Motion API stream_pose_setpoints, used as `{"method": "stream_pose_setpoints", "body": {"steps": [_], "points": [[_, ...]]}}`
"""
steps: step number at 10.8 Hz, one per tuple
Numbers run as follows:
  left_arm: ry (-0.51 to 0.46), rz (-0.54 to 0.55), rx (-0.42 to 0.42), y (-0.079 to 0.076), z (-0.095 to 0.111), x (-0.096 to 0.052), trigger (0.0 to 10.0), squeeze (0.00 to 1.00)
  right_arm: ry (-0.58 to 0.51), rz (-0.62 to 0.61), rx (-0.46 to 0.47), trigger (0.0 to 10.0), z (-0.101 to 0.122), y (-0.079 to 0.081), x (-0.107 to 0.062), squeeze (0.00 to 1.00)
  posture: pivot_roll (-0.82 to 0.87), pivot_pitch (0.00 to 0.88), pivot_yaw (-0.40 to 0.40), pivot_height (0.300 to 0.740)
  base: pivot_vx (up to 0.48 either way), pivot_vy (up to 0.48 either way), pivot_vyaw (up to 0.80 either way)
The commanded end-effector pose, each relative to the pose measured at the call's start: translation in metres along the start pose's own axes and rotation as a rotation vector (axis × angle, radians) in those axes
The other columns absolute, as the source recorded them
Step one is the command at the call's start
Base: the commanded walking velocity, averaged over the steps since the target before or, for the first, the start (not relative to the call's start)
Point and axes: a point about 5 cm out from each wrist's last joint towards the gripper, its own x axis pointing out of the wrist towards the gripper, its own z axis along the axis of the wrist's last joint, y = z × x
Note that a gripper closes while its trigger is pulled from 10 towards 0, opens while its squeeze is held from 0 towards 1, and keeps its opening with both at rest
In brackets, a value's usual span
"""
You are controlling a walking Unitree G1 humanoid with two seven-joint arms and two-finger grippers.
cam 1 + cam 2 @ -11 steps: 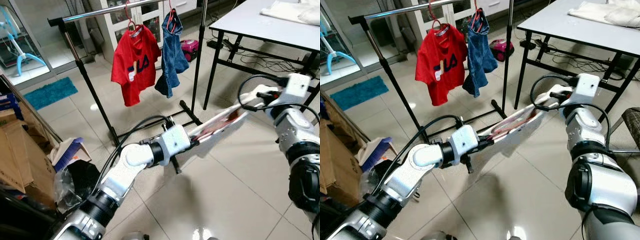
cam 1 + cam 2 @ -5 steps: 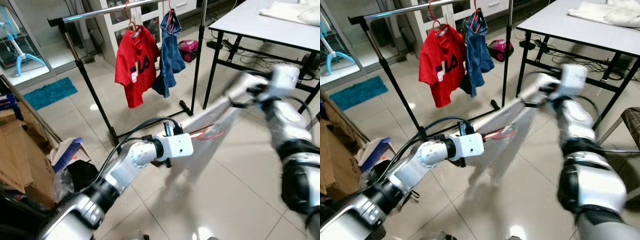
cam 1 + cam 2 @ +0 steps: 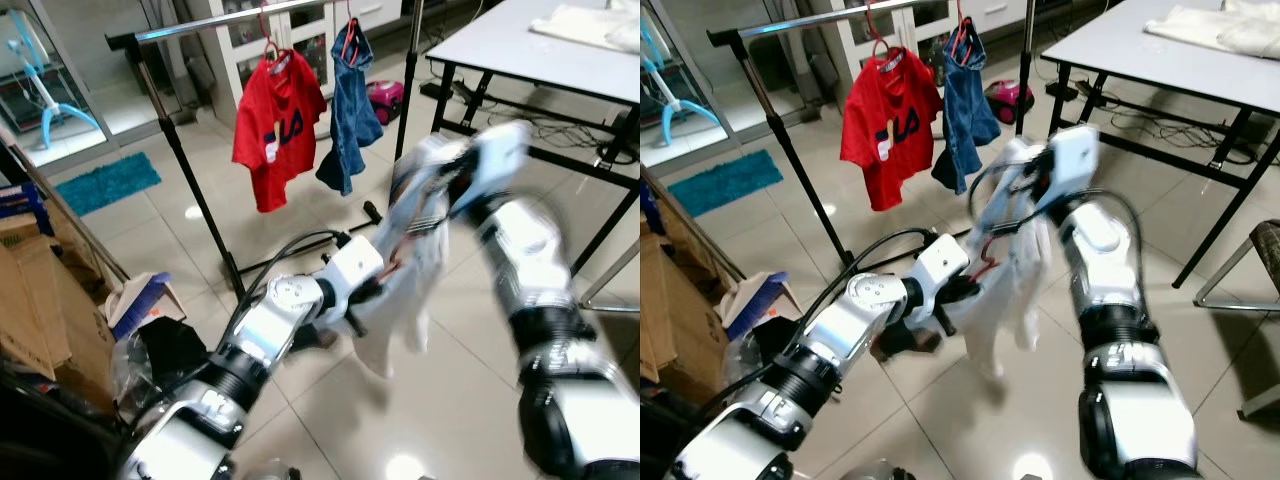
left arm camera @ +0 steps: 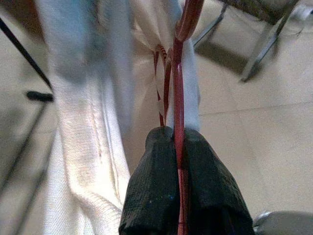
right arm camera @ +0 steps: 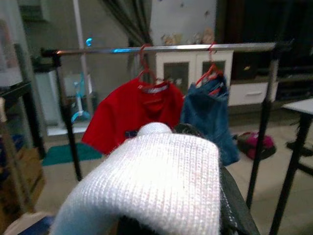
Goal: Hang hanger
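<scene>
A white garment point(image 3: 408, 265) on a red hanger point(image 4: 177, 93) hangs between my two arms above the tiled floor. My left gripper point(image 3: 383, 270) is shut on the hanger's red wire, low at the garment's middle; its black fingers point(image 4: 151, 186) pinch the wire. My right gripper point(image 3: 432, 172) is higher, shut on the garment's top, and the white cloth point(image 5: 151, 176) drapes over its fingers. The clothes rack's silver bar point(image 3: 230, 20) stands beyond, carrying a red shirt point(image 3: 275, 125) and a blue denim garment point(image 3: 350, 110) on red hangers.
A grey folding table point(image 3: 520, 50) with black legs stands at the right, with cables beneath it. Cardboard boxes point(image 3: 30, 300) and a bag are at my left. The rack's black foot point(image 3: 372, 212) lies on the floor just behind the garment. A chair frame point(image 3: 1240, 285) is at far right.
My right arm has swung left and up toward the rack with the garment's end. The garment, stretched flat between the grippers before, now hangs down. The left gripper keeps its hold on the hanger.
</scene>
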Motion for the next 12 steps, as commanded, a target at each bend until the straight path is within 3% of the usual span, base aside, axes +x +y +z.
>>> {"method": "stream_pose_setpoints", "body": {"steps": [1, 3, 5, 7, 8, 10, 11, 12], "points": [[-0.016, 0.017, -0.075, 0.009, 0.006, -0.003, 10.0, 0.0, -0.026, 0.015, -0.012, 0.0, 0.008, 0.001, -0.001, 0.0, -0.03, 0.0, 0.094, 0.74, 0.0, 0.0, 0.0], [0.008, 0.033, -0.102, 0.011, 0.002, -0.004, 10.0, 0.0, -0.002, -0.028, -0.029, 0.0, 0.005, -0.006, -0.01, 0.0, -0.04, 0.0, 0.094, 0.74, 0.0, 0.0, 0.0], [0.04, 0.03, -0.109, 0.009, -0.005, -0.005, 10.0, 0.0, -0.025, -0.111, -0.082, 0.0, 0.016, -0.018, -0.014, 0.0, -0.04, 0.0, 0.095, 0.74, 0.0, 0.0, 0.0], [0.104, 0.05, 0.006, 0.009, -0.015, -0.005, 10.0, 0.0, -0.084, -0.08, -0.062, 0.0, 0.036, -0.008, -0.005, 0.0, -0.04, 0.0, 0.095, 0.74, 0.0, 0.0, 0.0], [0.025, 0.107, 0.027, 0.013, -0.008, -0.006, 10.0, 0.0, -0.078, -0.099, -0.014, 0.0, 0.031, -0.008, -0.005, 0.0, -0.04, 0.0, 0.091, 0.74, 0.0, 0.0, 0.0], [-0.174, 0.158, 0.005, 0.016, 0.018, -0.01, 10.0, 0.0, -0.054, -0.225, 0.164, 0.0, 0.017, -0.026, -0.011, 0.0, -0.04, 0.0, 0.086, 0.74, 0.0, 0.0, 0.0], [-0.257, 0.157, -0.005, 0.016, 0.026, -0.014, 10.0, 0.0, -0.034, -0.294, 0.249, 0.0, 0.009, -0.036, -0.016, 0.0, -0.04, 0.0, 0.086, 0.74, 0.0, 0.0, 0.0], [-0.282, 0.13, -0.009, 0.013, 0.026, -0.017, 10.0, 0.0, -0.029, -0.346, 0.311, 0.0, 0.004, -0.045, -0.02, 0.0, -0.04, 0.0, 0.085, 0.74, 0.0, 0.0, 0.0]]}}
